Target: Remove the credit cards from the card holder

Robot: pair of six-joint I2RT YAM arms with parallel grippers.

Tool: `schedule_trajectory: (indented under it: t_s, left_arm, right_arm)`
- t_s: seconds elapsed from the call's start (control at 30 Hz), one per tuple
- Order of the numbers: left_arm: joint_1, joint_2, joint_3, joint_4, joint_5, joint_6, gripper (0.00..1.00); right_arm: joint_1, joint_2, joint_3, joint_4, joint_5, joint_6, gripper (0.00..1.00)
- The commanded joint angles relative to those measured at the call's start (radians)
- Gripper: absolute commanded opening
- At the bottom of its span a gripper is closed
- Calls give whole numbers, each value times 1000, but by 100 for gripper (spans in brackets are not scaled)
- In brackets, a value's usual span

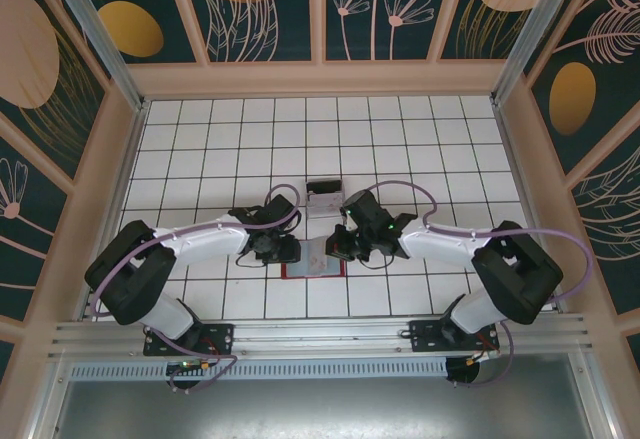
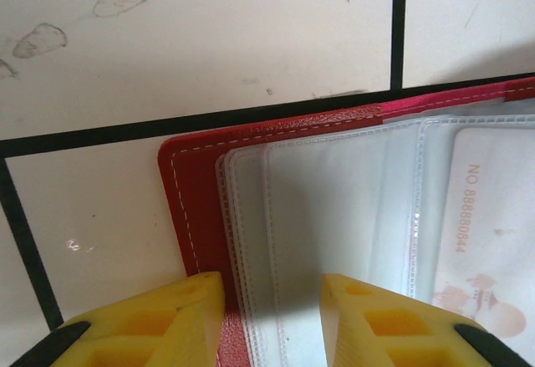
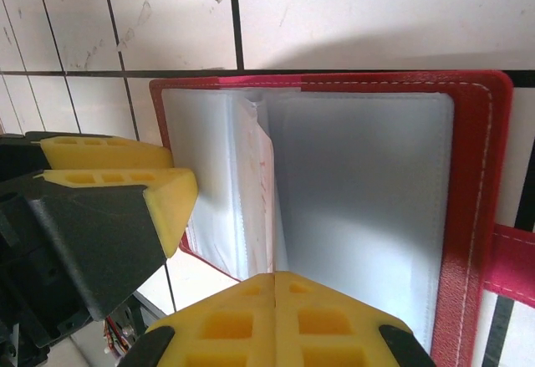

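Note:
The card holder [image 1: 313,257], a red wallet, lies open on the tiled table between my two grippers. My left gripper [image 2: 273,300] is open, its yellow fingertips straddling the left edge of the clear sleeves [image 2: 334,208]. A pale credit card [image 2: 493,233] with printed numbers sits in a sleeve to the right. My right gripper [image 3: 274,279] is shut, tips down on the open card holder [image 3: 472,216]. A sleeve leaf with a pale card [image 3: 266,191] stands upright and runs to the seam of those fingertips; whether it is pinched is unclear. The left gripper's fingers [image 3: 167,196] show at the wallet's far side.
A small transparent box [image 1: 322,195] stands just behind the wallet. The red snap tab [image 3: 514,262] sticks out from the wallet's right cover. Wooden walls enclose the white tiled table [image 1: 400,139].

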State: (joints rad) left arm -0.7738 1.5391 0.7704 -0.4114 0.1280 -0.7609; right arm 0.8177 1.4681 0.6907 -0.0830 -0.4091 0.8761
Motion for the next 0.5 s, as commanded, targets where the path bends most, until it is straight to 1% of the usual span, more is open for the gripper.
schedule_trajectory:
  t_s: [0.0,0.23,0.37,0.47]
  left_arm:
    - [-2,-23,-26,-62,-23,-6,38]
    - [-2,-34,-25,-47,-6,-15,38]
    - [-2,-56,-18,-38,2,-25,38]
    - [-1,-77,-11,-26,13,-32,41]
  right_arm:
    - [-8,-37,7,-36,32,-34,0]
    - [-10,-58,6,-63,43,-55,0]
    - [-12,-45,-9,-25,9,-55,0]
    - [-11,-23,-16,19,-19,-47,0]
